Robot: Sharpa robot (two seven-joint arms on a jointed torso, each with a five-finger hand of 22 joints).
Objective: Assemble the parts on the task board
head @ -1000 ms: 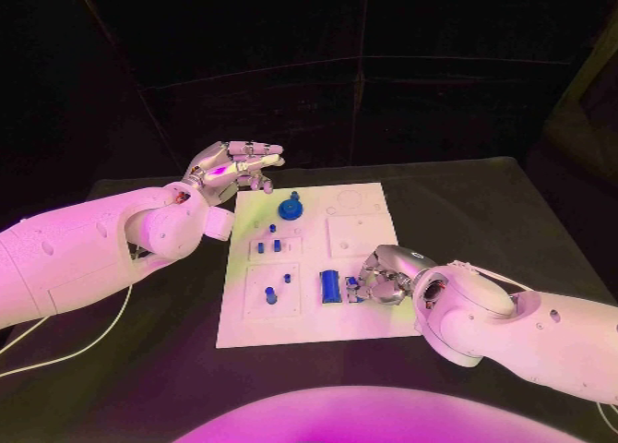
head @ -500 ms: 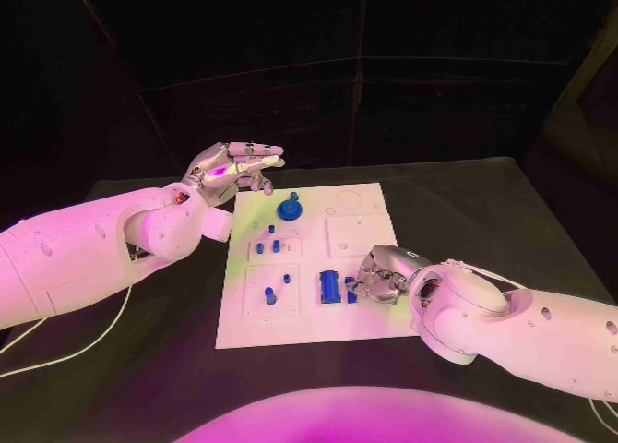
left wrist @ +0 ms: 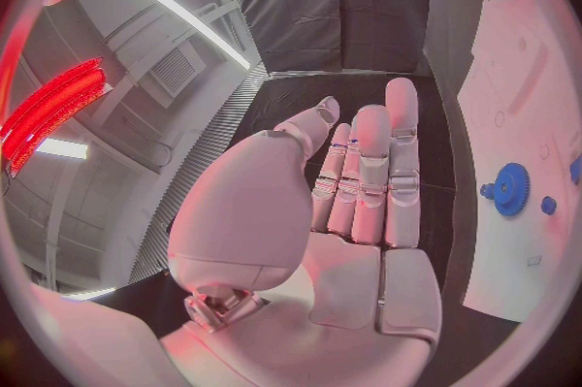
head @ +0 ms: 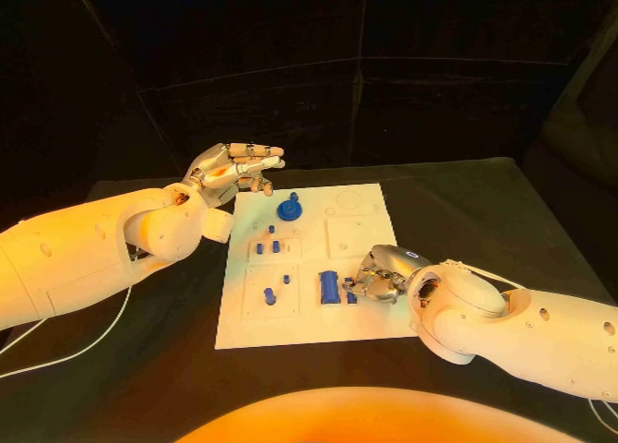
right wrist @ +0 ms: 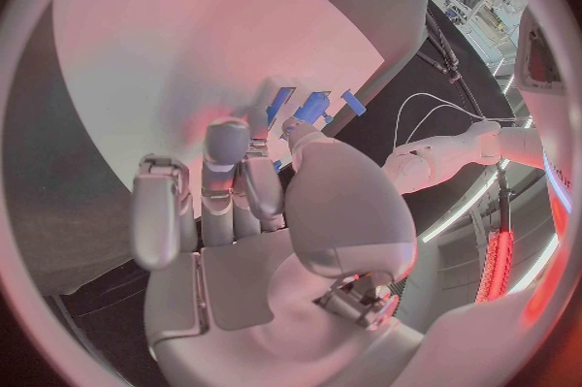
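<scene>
Meanwhile the right hand [head: 372, 278] pinches a blue part [head: 349, 283]; left hand [head: 233, 170] spread, empty.

1. I see the task board [head: 362, 318] as a plain white plate.
2. The parts on it are blue, among them a blue gear [head: 291, 209] and a blue cylinder [head: 329, 286].
3. The table [head: 508, 221] under it is black.
4. Both arms are white; the left hand [head: 233, 169] and right hand [head: 375, 277] are silver.
</scene>
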